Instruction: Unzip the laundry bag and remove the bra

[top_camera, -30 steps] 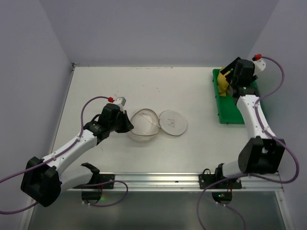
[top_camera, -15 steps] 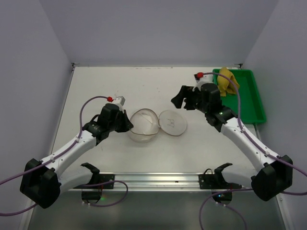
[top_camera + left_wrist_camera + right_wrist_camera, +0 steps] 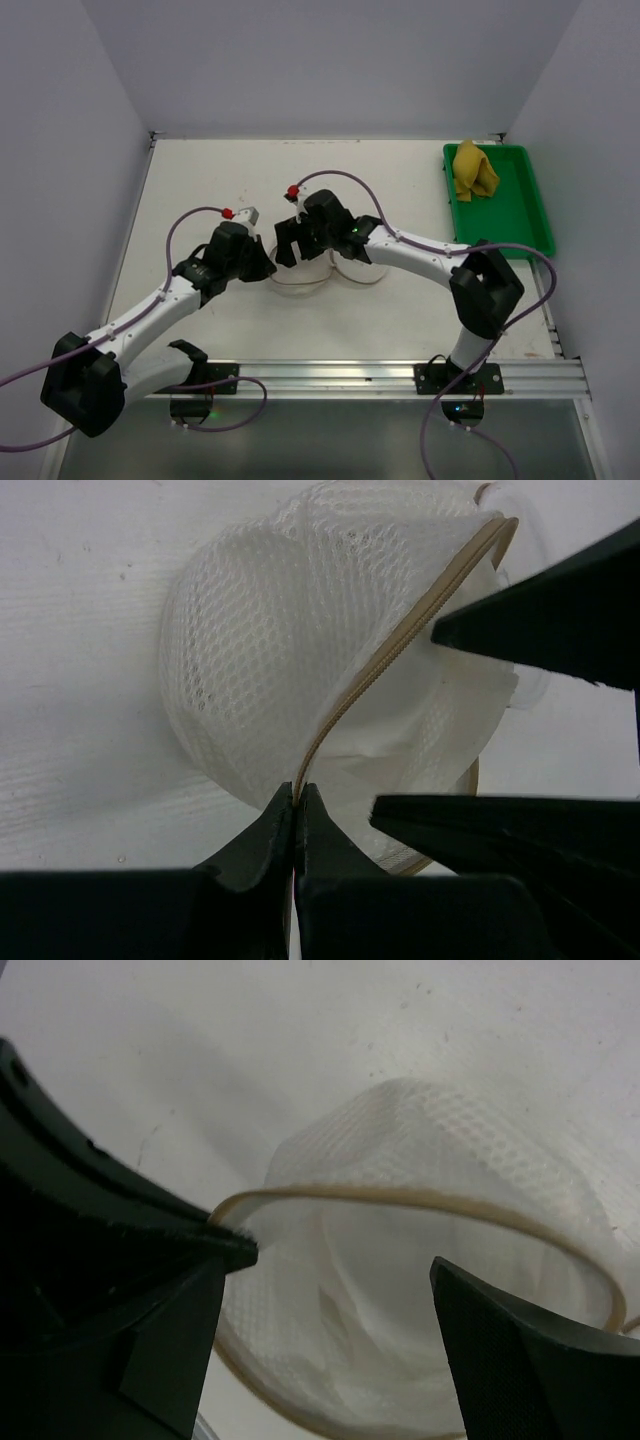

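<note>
Right gripper [image 3: 342, 1258] hangs wide open right over the laundry bag [image 3: 250, 670], whose mouth gapes just below it. Left gripper [image 3: 295, 805] is pinched on its zipper edge [image 3: 400, 650]. Bra [image 3: 474, 170] lies far off to the right, in the green tray [image 3: 515, 225].

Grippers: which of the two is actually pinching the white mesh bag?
The left gripper, shut on the laundry bag at its tan zipper edge; the right gripper is wide open at the bag, gripping nothing.

Arms [image 3: 150, 308]: white links, black joints, purple cables [image 3: 340, 173], red wrist caps [image 3: 228, 212]. Left gripper [image 3: 296, 792] and right gripper [image 3: 342, 1258]: black fingers.
</note>
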Available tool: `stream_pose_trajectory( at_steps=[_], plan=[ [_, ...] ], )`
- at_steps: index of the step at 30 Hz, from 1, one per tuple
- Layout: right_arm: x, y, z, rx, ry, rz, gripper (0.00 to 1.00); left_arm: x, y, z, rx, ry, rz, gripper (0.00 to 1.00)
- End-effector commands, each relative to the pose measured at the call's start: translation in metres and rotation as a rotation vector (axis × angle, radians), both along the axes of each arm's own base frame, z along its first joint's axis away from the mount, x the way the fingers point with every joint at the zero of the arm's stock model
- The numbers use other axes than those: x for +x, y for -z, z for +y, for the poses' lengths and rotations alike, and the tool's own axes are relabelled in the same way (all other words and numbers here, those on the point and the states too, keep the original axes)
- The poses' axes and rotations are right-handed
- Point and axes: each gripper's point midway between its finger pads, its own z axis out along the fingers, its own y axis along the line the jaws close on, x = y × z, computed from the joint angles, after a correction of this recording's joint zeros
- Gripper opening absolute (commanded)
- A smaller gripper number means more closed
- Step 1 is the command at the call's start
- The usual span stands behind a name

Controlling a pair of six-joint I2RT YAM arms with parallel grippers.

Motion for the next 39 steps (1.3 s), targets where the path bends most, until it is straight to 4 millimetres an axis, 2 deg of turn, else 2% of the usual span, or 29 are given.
stream_pose_trajectory(
  at_steps=[1, 2, 3, 5, 12, 17, 20, 21, 23, 24, 26, 27, 29, 30, 31, 33, 34, 35, 37, 39],
  plan=[
    [0.032, -0.004, 0.005, -0.039, 0.052, -0.08, 0.86, 0.002, -0.005, 0.003, -0.021, -0.024, -0.022, 0.0],
    [0.035, 0.0, 0.005, -0.057, 0.058, -0.086, 0.87, 0.001, -0.004, 0.004, -0.017, -0.029, -0.022, 0.0],
    [0.036, 0.017, -0.001, -0.109, 0.071, -0.065, 0.87, 0.001, -0.004, 0.005, -0.015, -0.03, -0.025, 0.0],
    [0.035, 0.029, -0.005, -0.144, 0.071, -0.052, 0.88, 0.001, -0.005, 0.007, -0.007, -0.039, -0.033, 0.0],
    [0.01, 0.075, -0.03, -0.285, -0.024, 0.003, 0.92, 0.006, -0.002, 0.01, 0.028, -0.045, -0.027, 0.0],
    [-0.014, 0.089, -0.02, -0.319, -0.165, 0.042, 0.92, 0.008, 0.004, 0.009, 0.03, -0.053, -0.014, 0.0],
    [-0.02, 0.1, -0.019, -0.356, -0.195, 0.068, 0.79, 0.009, 0.006, 0.009, 0.03, -0.06, -0.008, 0.0],
    [-0.02, 0.101, -0.019, -0.355, -0.197, 0.073, 0.61, 0.009, 0.006, 0.009, 0.03, -0.063, -0.008, 0.0],
    [-0.022, 0.1, -0.021, -0.357, -0.193, 0.069, 0.36, 0.01, 0.007, 0.01, 0.036, -0.067, -0.004, 0.0],
    [-0.02, 0.089, -0.019, -0.328, -0.193, 0.047, 0.19, 0.009, 0.009, 0.011, 0.042, -0.068, -0.002, 0.0],
    [-0.026, 0.081, -0.023, -0.305, -0.211, 0.032, 0.06, 0.009, 0.01, 0.012, 0.05, -0.071, 0.002, 0.0],
    [-0.03, 0.057, -0.017, -0.237, -0.233, 0.002, 0.0, 0.009, 0.011, 0.013, 0.053, -0.074, 0.004, 0.0],
    [-0.043, 0.043, -0.02, -0.19, -0.281, -0.017, 0.0, 0.01, 0.01, 0.012, 0.053, -0.072, 0.004, 0.0],
    [-0.045, 0.03, -0.018, -0.148, -0.295, -0.044, 0.0, 0.01, 0.01, 0.012, 0.053, -0.072, 0.005, 0.0],
    [-0.052, 0.003, -0.018, -0.084, -0.319, -0.083, 0.0, 0.01, 0.01, 0.012, 0.054, -0.072, 0.007, 0.0],
    [-0.061, -0.016, -0.022, -0.03, -0.354, -0.125, 0.0, 0.009, 0.007, 0.012, 0.053, -0.07, 0.005, 0.0],
    [-0.067, -0.043, -0.023, 0.026, -0.372, -0.175, 0.0, 0.008, 0.006, 0.013, 0.058, -0.07, 0.01, 0.0],
    [-0.077, -0.052, -0.024, 0.067, -0.417, -0.181, 0.0, 0.009, 0.002, 0.012, 0.052, -0.069, 0.001, 0.0],
    [-0.085, -0.077, -0.024, 0.137, -0.443, -0.227, 0.0, 0.008, 0.0, 0.013, 0.057, -0.066, 0.003, 0.0],
    [-0.089, -0.112, -0.025, 0.235, -0.438, -0.305, 0.0, 0.009, -0.003, 0.013, 0.058, -0.063, -0.001, 0.0]
  ],
)
